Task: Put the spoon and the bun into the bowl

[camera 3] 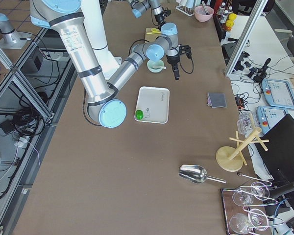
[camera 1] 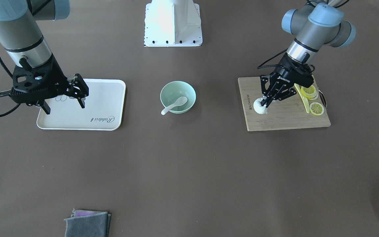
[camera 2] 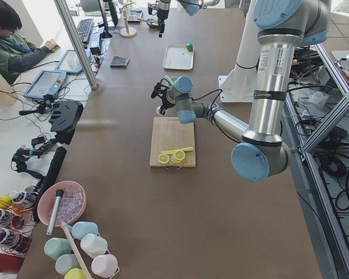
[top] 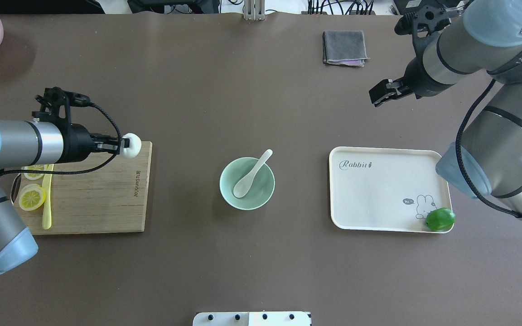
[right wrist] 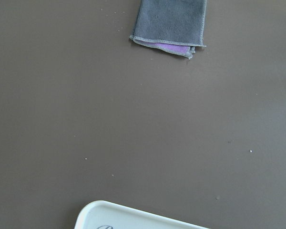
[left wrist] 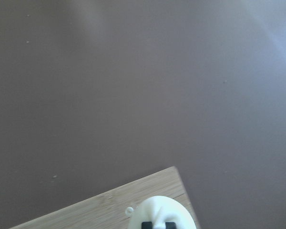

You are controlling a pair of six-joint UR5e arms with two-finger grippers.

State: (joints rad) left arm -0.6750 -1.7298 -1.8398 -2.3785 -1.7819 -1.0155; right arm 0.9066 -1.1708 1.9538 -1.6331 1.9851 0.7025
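The bun [top: 134, 146], white and pleated, was clasped by the left gripper [camera 1: 264, 103], whose two fingers were pinched against its sides. It was held above the 1 o'clock corner of the wooden cutting board [top: 98, 199]. Bearings are read in the overhead view, with 12 o'clock pointing away from the robot. The bun was raised clear off the board.

The spoon [top: 253, 173] lay in the mint-green bowl [top: 264, 192]. Its scoop was inside the bowl and its handle leaned over the rim toward 1 o'clock. The bun stood well apart from the bowl, between 9 and 10 o'clock of it.

Along the board's 9 o'clock side we noted lemon slices [top: 32, 197] and a thin yellow-green knife [top: 47, 199].

At 3 o'clock of the bowl lay a cream tray [top: 379, 194]. A green lime [top: 440, 219] sat at the tray's 4 o'clock corner.

The right gripper [camera 1: 65, 106] hung in the air near the tray with its fingers spread and nothing between them.

A folded grey cloth [top: 344, 46] lay at 1 o'clock of the bowl, near the table's far edge.
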